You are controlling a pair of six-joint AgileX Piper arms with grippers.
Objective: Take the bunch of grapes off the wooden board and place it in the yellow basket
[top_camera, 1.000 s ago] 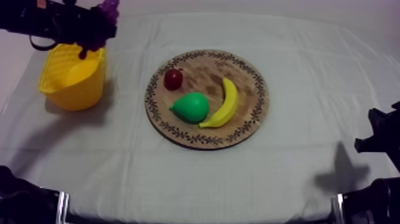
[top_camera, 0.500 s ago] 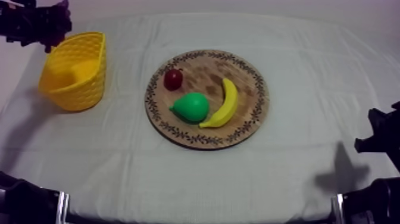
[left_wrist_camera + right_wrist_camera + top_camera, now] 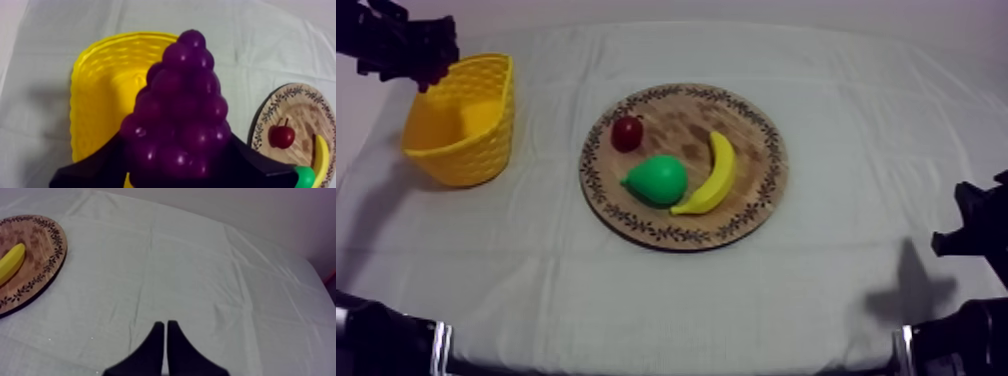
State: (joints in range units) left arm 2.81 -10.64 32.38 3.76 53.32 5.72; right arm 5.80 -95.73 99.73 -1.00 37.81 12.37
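The left pincer (image 3: 178,169) is clamped on the bunch of grapes (image 3: 182,112). In the left wrist view its two black fingers (image 3: 87,172) stand on either side of the bunch's wide end, and the narrow tip points away from the arm. The purple bunch is held off the table, clear of the round wooden board (image 3: 756,205). Behind it in that view lies the open mouth of the yellow basket (image 3: 80,100). In the top view the left arm (image 3: 391,42) comes in at the upper left, and its dark end is just at the basket's far left rim. I cannot tell whether the grapes hang squarely over the opening or just beside the rim.

The basket stands on the left side of the grey-white cloth (image 3: 836,300), well apart from the board. The board sits near the middle of the table and carries three toy fruits. A small red fruit (image 3: 627,132) lies toward the basket side, and a green pear (image 3: 658,180) lies below it. A yellow banana (image 3: 709,175) lies beside the pear, and the two appear to touch.

The right pincer (image 3: 165,325) has its fingers pressed together in a narrow wedge with nothing between them. It is well above bare cloth, with the board's patterned rim and the banana off to one side. In the top view the right arm (image 3: 976,235) sits at the lower right edge.
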